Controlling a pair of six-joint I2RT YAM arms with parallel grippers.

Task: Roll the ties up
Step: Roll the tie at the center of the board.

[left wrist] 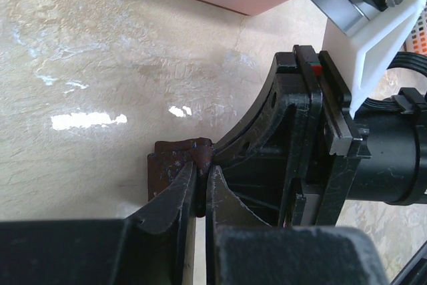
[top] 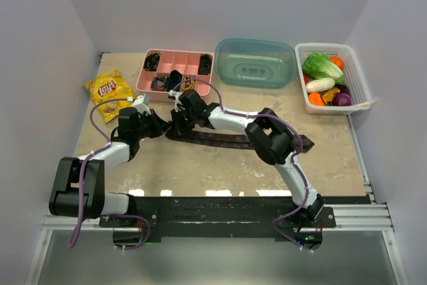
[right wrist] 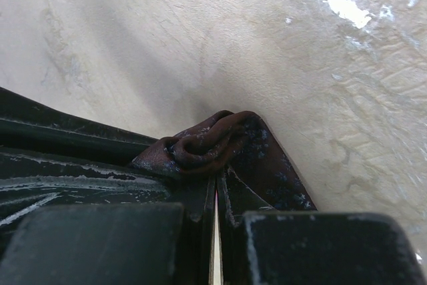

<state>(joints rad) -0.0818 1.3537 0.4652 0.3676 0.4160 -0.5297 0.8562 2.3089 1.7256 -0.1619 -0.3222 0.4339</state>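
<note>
The dark brown-maroon tie [top: 227,140] lies stretched across the middle of the table [top: 200,171], running from between the two grippers on the left out to the right, where its far end passes under the right arm's forearm. Nearly all of its length is flat; only the left end is gathered, and the right wrist view shows it bunched into a small, puckered fold rather than a tidy coil. The right gripper [top: 179,117] is clenched on that fold, its jaws pressed together with the fabric bulging out above them. The left gripper [top: 159,129] sits just beside it, nipping the very edge of the same end, with a sliver of cloth between its nearly closed jaws. By this reckoning the roll is only at its first turn, and the whole length remains to be wound up. Behind the grippers, the pink divided tray [top: 180,59] holds several dark coils in its compartments, likely ties already rolled, though they are too small to tell for sure. A Lay's chip bag [top: 109,89], a teal lidded container [top: 257,63] and a white basket [top: 360,91] of vegetables stand along the back, well apart from the work.
</note>
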